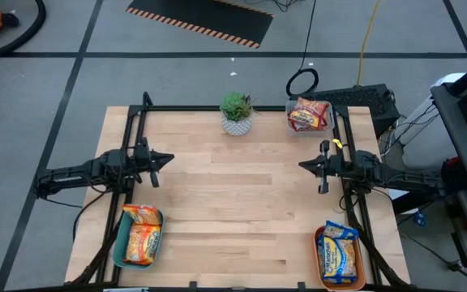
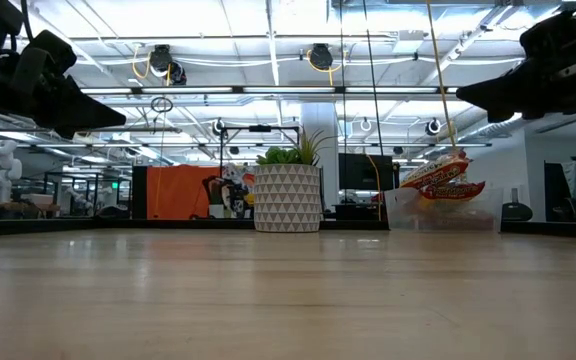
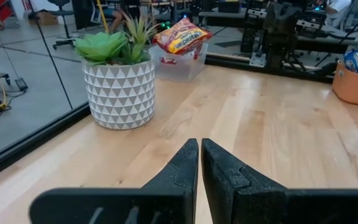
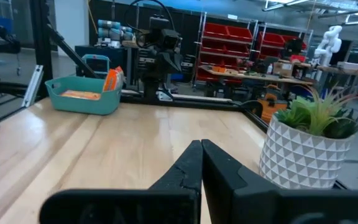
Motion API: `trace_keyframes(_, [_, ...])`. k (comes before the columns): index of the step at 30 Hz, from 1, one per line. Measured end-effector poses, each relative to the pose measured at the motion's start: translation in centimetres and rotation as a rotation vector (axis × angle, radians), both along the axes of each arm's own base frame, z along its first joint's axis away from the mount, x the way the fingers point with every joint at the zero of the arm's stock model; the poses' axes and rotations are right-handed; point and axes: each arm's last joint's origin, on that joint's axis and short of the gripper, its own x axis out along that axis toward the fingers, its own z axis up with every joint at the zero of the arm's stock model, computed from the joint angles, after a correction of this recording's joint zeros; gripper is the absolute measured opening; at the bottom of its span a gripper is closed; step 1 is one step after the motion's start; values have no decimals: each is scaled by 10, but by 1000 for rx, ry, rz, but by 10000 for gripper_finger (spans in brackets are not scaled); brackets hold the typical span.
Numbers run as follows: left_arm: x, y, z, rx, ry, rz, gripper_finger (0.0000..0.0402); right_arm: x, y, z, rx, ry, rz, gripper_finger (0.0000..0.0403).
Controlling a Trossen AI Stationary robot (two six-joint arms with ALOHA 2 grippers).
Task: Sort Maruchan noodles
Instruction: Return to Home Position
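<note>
**Homing, sort looks done**

Closed and empty: left claw [image 1: 167,159], right claw [image 1: 302,165], raised at opposite counter [image 1: 233,203] edges. Red noodles [image 1: 309,113] in tub [image 1: 292,126], orange ones in teal tray [image 1: 118,247], yellow-blue in orange tray [image 1: 318,243]. Next: likely just park arms.

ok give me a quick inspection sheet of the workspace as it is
surface: wooden table, no loose packs seen
job's things: red noodle packs in clear tub; orange packs in teal tray; yellow-and-blue packs in orange tray
clutter: potted plant at far edge
grippers: left jaws and right jaws shut, empty, raised at table's sides
cables: yellow cable, black loop on floor beyond table
surroundings: striped mat on floor
</note>
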Motion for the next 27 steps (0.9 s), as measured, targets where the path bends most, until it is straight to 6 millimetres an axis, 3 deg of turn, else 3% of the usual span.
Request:
trace_keyframes(17, [1,-7,0,-16,-10,-51,26,0,-1,-4,-2,43,-23,0])
trace_keyframes(27, [6,-18,4,50,-125,-149,26,0,1,-3,-3,30,20,0])
